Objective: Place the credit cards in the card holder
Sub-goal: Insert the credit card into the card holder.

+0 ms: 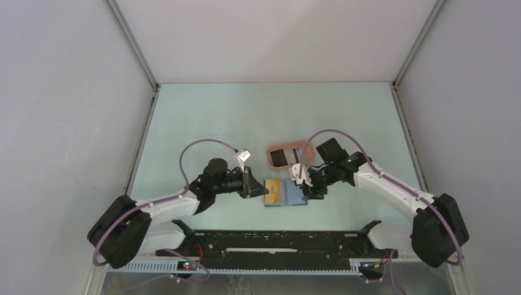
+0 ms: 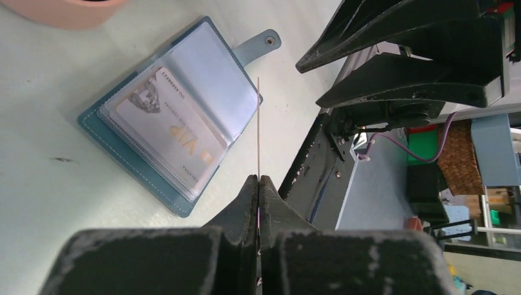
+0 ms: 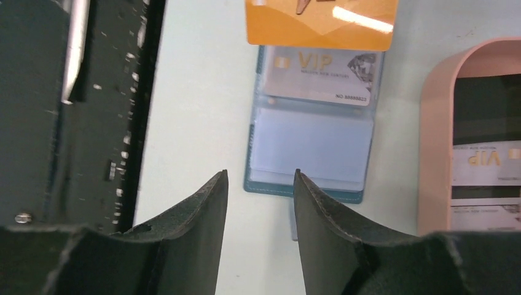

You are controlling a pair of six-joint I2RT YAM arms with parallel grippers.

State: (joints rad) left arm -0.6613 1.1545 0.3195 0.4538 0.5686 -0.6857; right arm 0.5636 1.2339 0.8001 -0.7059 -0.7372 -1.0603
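The card holder (image 1: 289, 194) lies open on the table, a blue wallet with clear inner sleeves. One pale credit card printed VIP (image 3: 318, 74) sits in a sleeve (image 2: 175, 132) of the card holder (image 2: 215, 74). My left gripper (image 1: 253, 184) is shut on an orange credit card (image 3: 319, 24), which shows edge-on (image 2: 258, 123) in the left wrist view, held over the wallet's left half. My right gripper (image 3: 260, 175) stands open over the right edge of the card holder (image 3: 310, 147), with nothing between its fingers. Its dark fingers (image 2: 418, 55) show at the upper right of the left wrist view.
A salmon-pink oval tray (image 1: 300, 147) behind the wallet holds a black card (image 3: 485, 110) and a pale VIP card (image 3: 485, 166). The tray's rim (image 2: 67, 9) shows at the top left. A black rail (image 1: 276, 243) runs along the table's near edge. Grey walls enclose the workspace.
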